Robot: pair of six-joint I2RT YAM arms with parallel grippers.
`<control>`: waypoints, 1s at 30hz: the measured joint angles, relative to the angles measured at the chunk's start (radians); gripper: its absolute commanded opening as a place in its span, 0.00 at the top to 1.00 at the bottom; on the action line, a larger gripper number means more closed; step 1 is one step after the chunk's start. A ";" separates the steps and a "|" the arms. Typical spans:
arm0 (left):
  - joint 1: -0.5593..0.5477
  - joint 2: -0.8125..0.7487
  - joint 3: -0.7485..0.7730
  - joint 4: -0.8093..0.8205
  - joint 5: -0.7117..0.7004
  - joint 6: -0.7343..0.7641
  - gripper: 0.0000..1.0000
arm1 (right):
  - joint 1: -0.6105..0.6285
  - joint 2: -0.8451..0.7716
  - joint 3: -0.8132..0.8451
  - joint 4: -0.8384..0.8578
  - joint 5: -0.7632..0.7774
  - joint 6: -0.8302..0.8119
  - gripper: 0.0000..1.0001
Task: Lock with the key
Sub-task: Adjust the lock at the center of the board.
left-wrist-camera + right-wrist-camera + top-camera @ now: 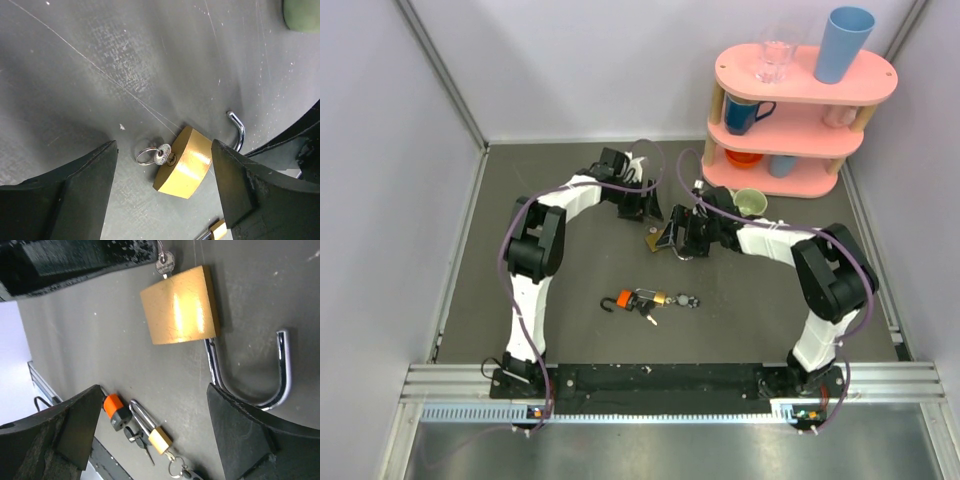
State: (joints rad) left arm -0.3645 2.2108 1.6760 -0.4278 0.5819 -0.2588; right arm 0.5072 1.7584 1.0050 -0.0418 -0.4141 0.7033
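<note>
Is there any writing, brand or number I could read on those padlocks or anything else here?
No text can be read in any view.
Large brass padlock: plain faces, no lettering visible.
Head of the key in it: any stamping is too small to read.
Orange-and-black padlock and small brass padlock: too small to tell.

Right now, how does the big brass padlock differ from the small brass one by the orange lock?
Size: the big brass padlock has a far larger body than the small brass padlock. Shackle: the big one's stands open, one end free; the small one's looks closed. Place: the big one lies apart, the small one beside the orange lock. Both: brass bodies, silver shackles.
</note>
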 measured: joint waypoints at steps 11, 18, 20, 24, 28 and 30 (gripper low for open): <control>-0.002 0.008 -0.036 0.013 0.080 -0.013 0.34 | 0.000 0.117 0.024 0.112 -0.069 0.090 0.27; 0.000 -0.072 -0.225 0.148 0.172 -0.083 0.37 | 0.000 0.135 0.037 0.128 -0.077 0.105 0.27; 0.000 -0.097 -0.279 0.176 0.192 -0.102 0.37 | 0.000 0.135 0.037 0.130 -0.075 0.105 0.27; 0.001 -0.142 -0.378 0.260 0.214 -0.140 0.38 | 0.001 0.133 0.024 0.130 -0.085 0.105 0.27; -0.002 -0.193 -0.476 0.341 0.214 -0.173 0.39 | 0.001 0.110 -0.006 0.132 -0.096 0.105 0.27; -0.007 -0.221 -0.530 0.383 0.214 -0.193 0.38 | 0.001 0.095 -0.031 0.134 -0.106 0.109 0.27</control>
State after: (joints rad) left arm -0.3714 1.9900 1.1461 -0.0448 0.7959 -0.4519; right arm 0.5083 1.8534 0.9745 0.0917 -0.5205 0.8127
